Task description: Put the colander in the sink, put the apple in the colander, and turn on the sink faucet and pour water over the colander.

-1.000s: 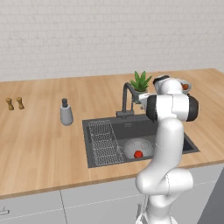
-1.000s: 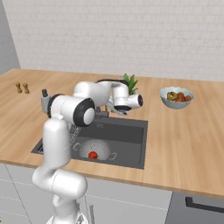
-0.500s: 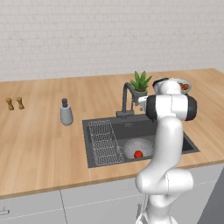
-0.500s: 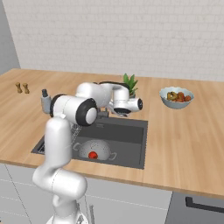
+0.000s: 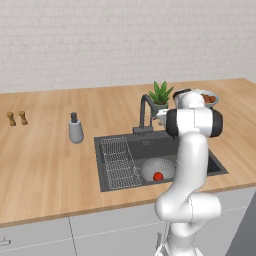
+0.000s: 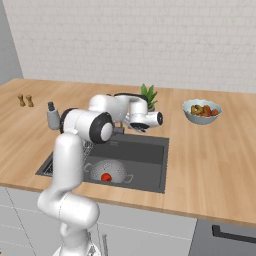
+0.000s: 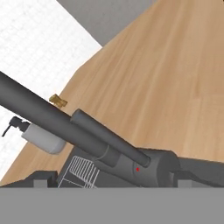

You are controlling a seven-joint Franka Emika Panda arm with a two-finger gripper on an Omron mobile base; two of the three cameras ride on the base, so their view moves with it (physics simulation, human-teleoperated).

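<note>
Dark grey basin, the sink (image 5: pixel 215 165), is set into a pale wooden counter (image 5: pixel 45 165). Inside it, near the front wall, sits the colander (image 6: pixel 108 170), a round perforated metal bowl, and the small red apple (image 6: pixel 105 177) rests in its middle. With those two placed, the remaining step appears to be turning on the water, which is likely why the arm is raised toward the tap.

In the left base view, the sink faucet (image 5: pixel 145 112) rises from the counter at the sink's 12 o'clock edge, its spout bent over the basin. The robot's hand is at the faucet's 3 o'clock, close beside it. In the right base view the gripper (image 6: pixel 141 127) hangs above the back edge of the sink; its claw is released, jaws spread wide and grasping nothing.

The hand view, rolled steeply, gives a close look that the base views lack: the faucet's thick stem crosses the picture, and a shorter lever (image 7: pixel 109 139) with a small red dot on its hub lies just ahead of the fingers. Whether anything touches it cannot be told.

The base views show the wider layout: a wire rack (image 5: pixel 117 162) at the colander's 9 o'clock, a grey soap bottle (image 5: pixel 75 129) further left, and a fruit bowl (image 6: pixel 201 110) well apart at 2 o'clock.
</note>
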